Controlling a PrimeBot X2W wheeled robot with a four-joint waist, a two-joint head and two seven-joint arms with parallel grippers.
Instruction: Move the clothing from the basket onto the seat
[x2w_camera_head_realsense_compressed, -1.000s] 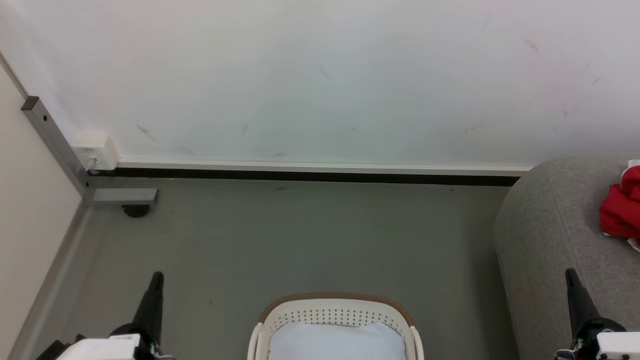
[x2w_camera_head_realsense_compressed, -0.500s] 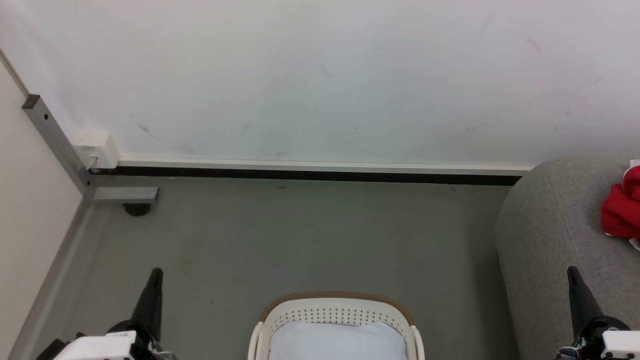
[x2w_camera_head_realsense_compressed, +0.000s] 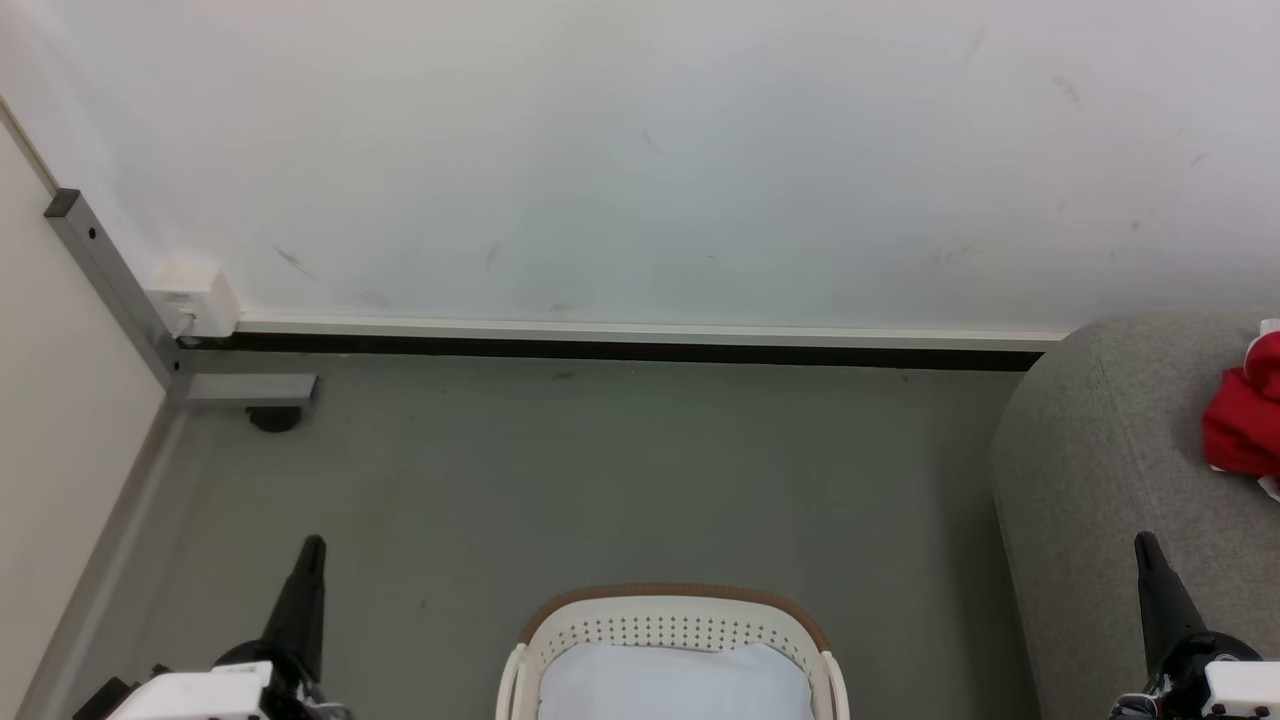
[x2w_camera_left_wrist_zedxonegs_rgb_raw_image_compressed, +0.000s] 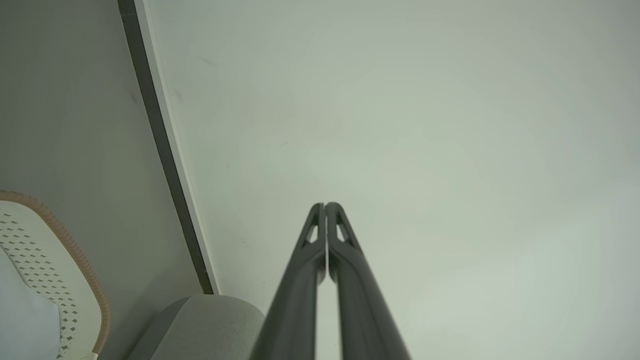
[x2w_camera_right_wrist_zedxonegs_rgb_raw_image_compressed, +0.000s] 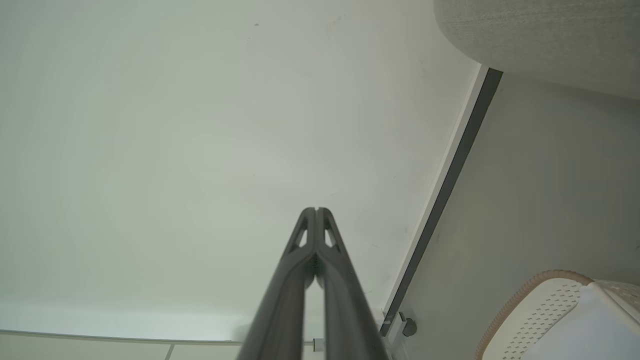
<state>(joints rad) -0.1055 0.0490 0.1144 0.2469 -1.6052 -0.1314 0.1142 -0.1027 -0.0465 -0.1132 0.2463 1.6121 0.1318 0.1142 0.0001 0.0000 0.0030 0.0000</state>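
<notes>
While the bright red fabric clothing (x2w_camera_head_realsense_compressed: 1243, 425) lies on the large light grey upholstered seat (x2w_camera_head_realsense_compressed: 1090, 470) right of the cream-white perforated plastic basket (x2w_camera_head_realsense_compressed: 670, 625), the left gripper (x2w_camera_head_realsense_compressed: 313, 548) and right gripper (x2w_camera_head_realsense_compressed: 1144, 545) flank that basket, jaws pressed together and empty. The move looks largely done.

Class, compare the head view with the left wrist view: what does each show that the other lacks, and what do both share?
Head view adds: the red clothing lying on the seat, the right gripper, a grey metal post. Left wrist view adds: the left gripper seen close, tips pressed shut. Both: the left gripper, basket, seat, wall, floor, dark skirting.
</notes>
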